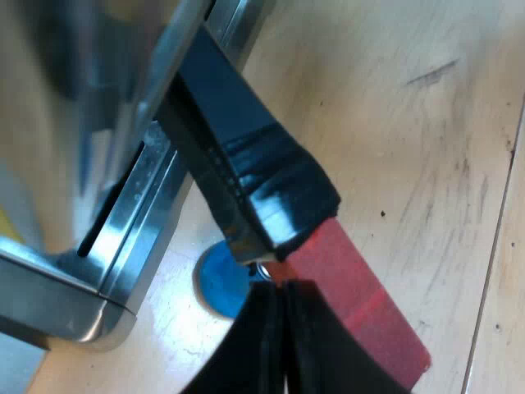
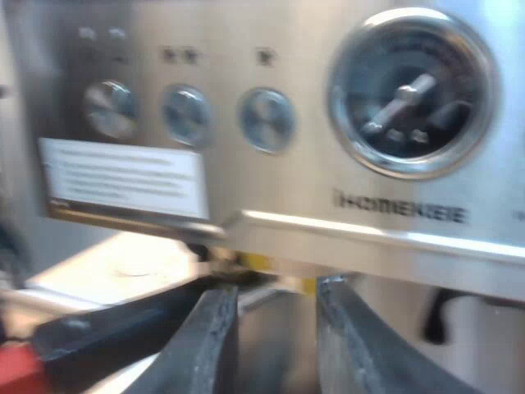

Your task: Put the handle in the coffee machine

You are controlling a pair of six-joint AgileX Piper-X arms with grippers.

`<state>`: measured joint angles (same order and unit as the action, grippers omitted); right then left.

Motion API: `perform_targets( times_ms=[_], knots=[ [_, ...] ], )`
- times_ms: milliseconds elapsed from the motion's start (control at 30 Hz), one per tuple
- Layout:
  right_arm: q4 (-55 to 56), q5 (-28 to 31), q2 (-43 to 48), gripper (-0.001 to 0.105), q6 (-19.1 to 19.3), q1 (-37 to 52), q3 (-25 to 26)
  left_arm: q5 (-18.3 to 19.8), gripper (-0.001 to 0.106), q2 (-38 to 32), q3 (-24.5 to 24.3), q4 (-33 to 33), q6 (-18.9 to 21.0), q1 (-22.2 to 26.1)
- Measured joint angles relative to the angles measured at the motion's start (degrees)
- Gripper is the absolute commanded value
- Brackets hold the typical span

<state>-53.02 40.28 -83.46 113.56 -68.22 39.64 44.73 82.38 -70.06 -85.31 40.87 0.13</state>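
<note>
Over a pale, scuffed wooden desk (image 1: 394, 123), the left gripper (image 1: 283, 289), two matte black fingers (image 1: 250, 353) closed to a thin slit with nothing visible between them. Tips right at the handle (image 1: 262, 164), apparently touching its side, though hard to say for sure. A long dark bar, that handle, wrapped in glossy, wrinkled black tape toward the end, then a flat-sided red tip (image 1: 361, 304). Raised above the desk, slanting out from under the coffee machine (image 1: 123, 222), just beside the corner of the brushed steel base. Smooth, mirror-like metal there, with a long narrow slot along the tray edge. On the desk below the handle, close to that base corner, a round blue disc (image 1: 215, 283), partly hidden. Before the machine's front, the right gripper (image 2: 276, 295), its dull grey-black slab-like fingers standing well apart with only air between. Beyond them a steel panel with three round knobs (image 2: 187, 115), a white rectangular label (image 2: 123, 176) and a big round glass-faced gauge (image 2: 410, 90). Dark handle reaching in under that panel, red tip outward; locked in or not, cannot tell.
</note>
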Motion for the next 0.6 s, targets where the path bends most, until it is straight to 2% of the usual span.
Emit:
perform_targets(
  times_ms=[300, 433, 600],
  knots=[
    [22.9, -14.8, 13.6, 0.027, -9.6, 0.0, 0.0, 0.4, 0.000, 0.0, 0.0, 0.1, 3.6, 0.0],
    [30.1, -17.9, 18.7, 0.027, -12.6, 0.0, 0.0, 0.4, 0.000, 0.0, 0.0, 0.1, 3.9, 0.0],
    [35.7, -17.9, 23.5, 0.027, -13.2, 0.0, -0.1, 1.6, 0.000, 0.0, 0.4, 0.1, 7.1, 0.0]
  ],
)
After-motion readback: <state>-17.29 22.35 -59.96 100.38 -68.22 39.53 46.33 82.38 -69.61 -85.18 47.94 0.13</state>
